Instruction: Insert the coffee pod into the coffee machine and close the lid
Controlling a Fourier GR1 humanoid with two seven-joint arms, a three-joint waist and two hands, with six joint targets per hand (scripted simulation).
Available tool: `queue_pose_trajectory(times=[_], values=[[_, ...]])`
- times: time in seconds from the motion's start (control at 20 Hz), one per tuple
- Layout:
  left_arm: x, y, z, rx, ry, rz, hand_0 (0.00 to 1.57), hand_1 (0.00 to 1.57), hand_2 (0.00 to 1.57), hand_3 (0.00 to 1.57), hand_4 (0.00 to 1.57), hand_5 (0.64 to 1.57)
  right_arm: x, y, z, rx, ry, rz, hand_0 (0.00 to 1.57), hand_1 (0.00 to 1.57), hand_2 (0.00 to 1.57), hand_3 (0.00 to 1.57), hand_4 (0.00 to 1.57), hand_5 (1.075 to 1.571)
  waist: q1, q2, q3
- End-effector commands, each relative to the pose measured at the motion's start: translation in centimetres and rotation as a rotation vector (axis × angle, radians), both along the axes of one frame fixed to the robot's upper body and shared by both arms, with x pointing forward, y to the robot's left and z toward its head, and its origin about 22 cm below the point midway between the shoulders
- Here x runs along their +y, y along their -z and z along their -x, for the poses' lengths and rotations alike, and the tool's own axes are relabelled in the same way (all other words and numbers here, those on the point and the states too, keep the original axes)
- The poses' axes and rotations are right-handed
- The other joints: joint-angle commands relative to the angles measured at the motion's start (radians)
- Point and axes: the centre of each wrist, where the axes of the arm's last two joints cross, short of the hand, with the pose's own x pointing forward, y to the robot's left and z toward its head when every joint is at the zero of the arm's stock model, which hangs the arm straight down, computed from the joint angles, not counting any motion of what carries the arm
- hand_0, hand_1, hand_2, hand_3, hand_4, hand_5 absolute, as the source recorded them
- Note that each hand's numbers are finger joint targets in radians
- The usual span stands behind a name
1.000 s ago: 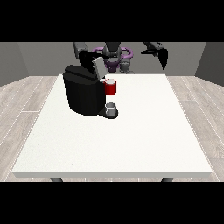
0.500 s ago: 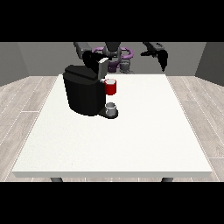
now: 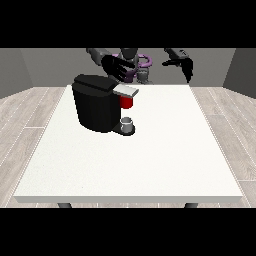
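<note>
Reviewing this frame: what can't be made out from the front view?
- Coffee machine: its rear side faces away from the camera.
- Whether the grey thing on the machine's base is the coffee pod: too small to tell.
- Robot hand at the view's left: whether it touches the lid is unclear; it is small and dark against the robot's body.

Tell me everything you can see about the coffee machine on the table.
The coffee machine is a black, boxy body standing upright on the white table, left of centre toward the robot. A grey lid juts out flat at its top front, with a red thing at the machine just below. A small grey cup-like thing sits on its base. The hand at the view's left hovers above the lid.
</note>
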Motion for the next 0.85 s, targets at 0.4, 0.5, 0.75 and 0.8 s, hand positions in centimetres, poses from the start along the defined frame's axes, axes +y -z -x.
queue_pose_trajectory(times=[0.4,0.5,0.75,0.8], values=[[-1.5,1.5,1.1,-0.046,0.02,0.025,0.0,0.0,0.0,0.0,0.17,1.571,3.0,0.8,1.0,-0.025,-0.129,-0.074,0.0,0.0,0.0,0.0,0.18,1.571,-0.015,-0.043,0.0002],[-0.8,2.8,1.4,-0.056,-0.031,0.029,0.0,0.0,0.0,0.0,0.21,1.571,3.4,2.4,2.6,-0.045,-0.205,-0.139,0.0,0.0,0.0,0.0,0.35,1.571,-0.079,-0.068,0.0002],[-0.2,4.0,1.8,0.044,-0.072,0.04,0.0,0.0,0.0,0.0,0.19,1.571,2.9,7.9,7.1,0.107,-0.12,-0.284,0.0,0.0,0.0,0.0,0.25,1.571,-0.131,-0.177,0.0003],[0.2,5.0,3.1,0.07,-0.081,0.035,0.0,0.0,0.0,0.0,0.19,1.571,1.7,10.1,8.3,0.137,-0.106,-0.276,0.0,0.0,0.0,0.0,0.16,1.571,-0.151,-0.195,0.0004]])
